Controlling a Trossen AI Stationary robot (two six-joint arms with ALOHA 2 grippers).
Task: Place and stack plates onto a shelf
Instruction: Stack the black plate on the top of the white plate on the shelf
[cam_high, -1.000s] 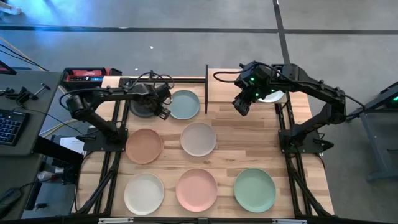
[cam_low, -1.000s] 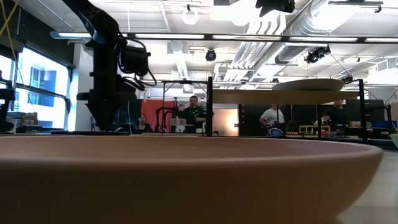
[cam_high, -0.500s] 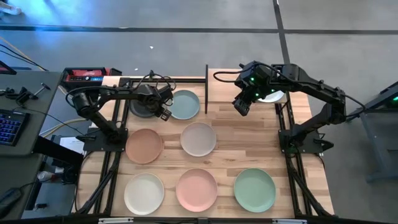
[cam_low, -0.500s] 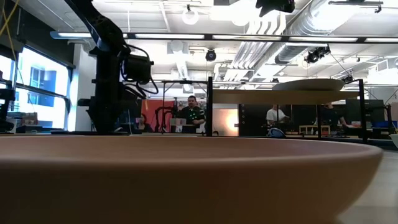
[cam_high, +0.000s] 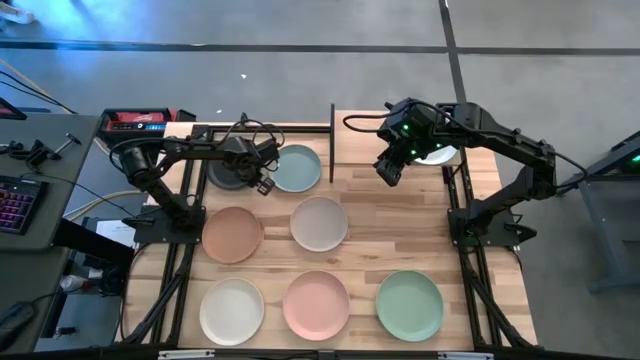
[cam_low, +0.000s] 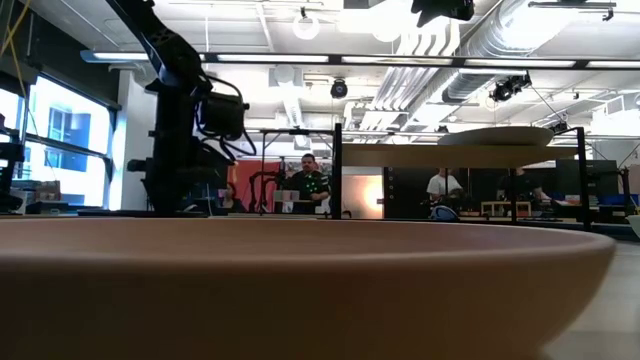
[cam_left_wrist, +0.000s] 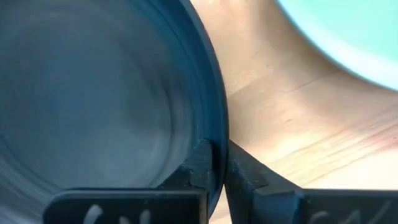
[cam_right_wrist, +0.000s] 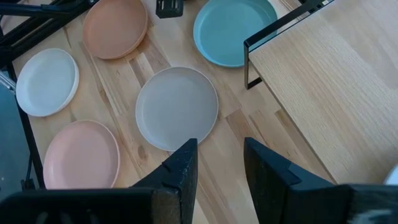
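The left gripper, open a moment ago, is now clamping the black plate by its rim at the table's far left, readying its lift, while the right gripper is waiting open over the shelf.

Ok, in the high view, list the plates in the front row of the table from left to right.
Cream plate → pink plate → mint green plate.
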